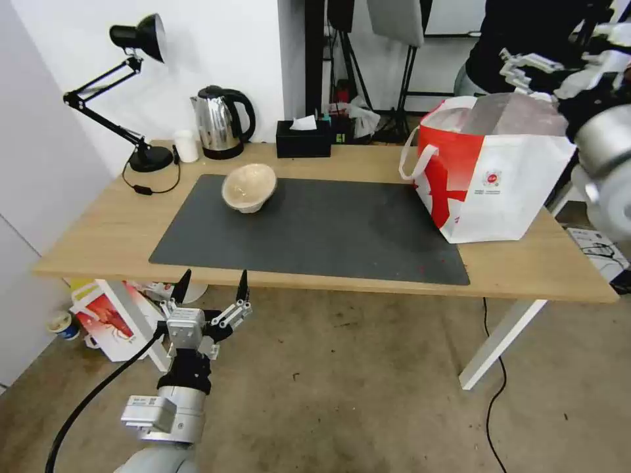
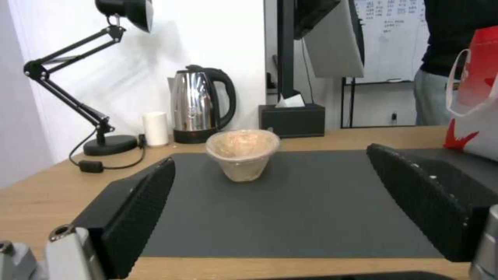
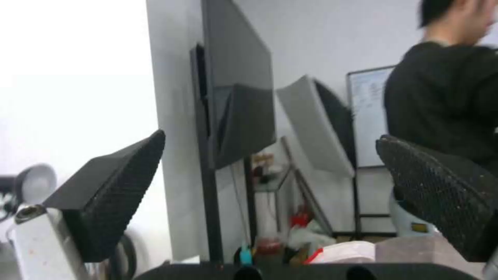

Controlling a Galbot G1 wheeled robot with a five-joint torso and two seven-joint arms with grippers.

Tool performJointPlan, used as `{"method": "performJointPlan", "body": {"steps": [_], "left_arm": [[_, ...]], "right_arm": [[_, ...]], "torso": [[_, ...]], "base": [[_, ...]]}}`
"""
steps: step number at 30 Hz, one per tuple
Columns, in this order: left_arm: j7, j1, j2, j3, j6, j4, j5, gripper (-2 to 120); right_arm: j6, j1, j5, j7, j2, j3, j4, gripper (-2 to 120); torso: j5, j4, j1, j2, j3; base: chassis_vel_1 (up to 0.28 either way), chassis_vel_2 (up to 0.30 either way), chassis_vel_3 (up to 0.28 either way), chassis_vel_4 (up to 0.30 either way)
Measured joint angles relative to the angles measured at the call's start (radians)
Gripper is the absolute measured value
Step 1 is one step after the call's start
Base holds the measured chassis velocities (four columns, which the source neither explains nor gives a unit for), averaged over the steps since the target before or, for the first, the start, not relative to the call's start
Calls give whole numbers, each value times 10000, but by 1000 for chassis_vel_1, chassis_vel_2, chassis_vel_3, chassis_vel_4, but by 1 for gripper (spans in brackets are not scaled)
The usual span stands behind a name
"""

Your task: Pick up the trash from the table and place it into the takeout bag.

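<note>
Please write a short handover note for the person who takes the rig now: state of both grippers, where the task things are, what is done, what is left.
Left gripper: open, empty, in front of the near edge of the table, facing the tan pulp bowl.
Right gripper: open, empty, raised above the takeout bag.
Tan pulp bowl: upright on the far left part of the dark mat, untouched.
Takeout bag: upright and open at the table's right end.
Done: no other trash lies on the table; whether it is in the bag cannot be seen.
Left: put the tan pulp bowl into the bag.

I log: matt light-wood worktop (image 1: pixel 118 230), matt dark mat (image 1: pixel 315 230), rough pulp bowl (image 1: pixel 249 186), polished steel kettle (image 1: pixel 217 123), foil-lined bag (image 1: pixel 490 167).
</note>
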Motion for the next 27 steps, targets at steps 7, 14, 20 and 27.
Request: {"method": "performJointPlan", "body": {"steps": [7, 14, 20, 27], "left_arm": [[-10, -65, 5, -133, 1, 0, -140, 93], [-1, -99, 6, -128, -9, 3, -168, 93], [6, -123, -1, -92, -7, 4, -166, 93], [40, -179, 6, -104, 10, -6, -165, 93]], "right_arm": [[584, -3624, -3219, 262, 1794, 1540, 1896, 100], [1346, -5848, -5582, -218, 3496, 1606, 2710, 100], [1580, -6740, -6981, -345, 4484, 1251, 2863, 100], [1664, -8774, -10049, 16, 6246, -76, 2848, 100]], "torso": [[9, -5, 0, 1, 0], [-3, -5, 0, 2, -1], [2, -2, 0, 1, 0], [-1, -3, 0, 1, 1]], "base": [[0, 0, 0, 0], [0, 0, 0, 0], [0, 0, 0, 0], [0, 0, 0, 0]]}}
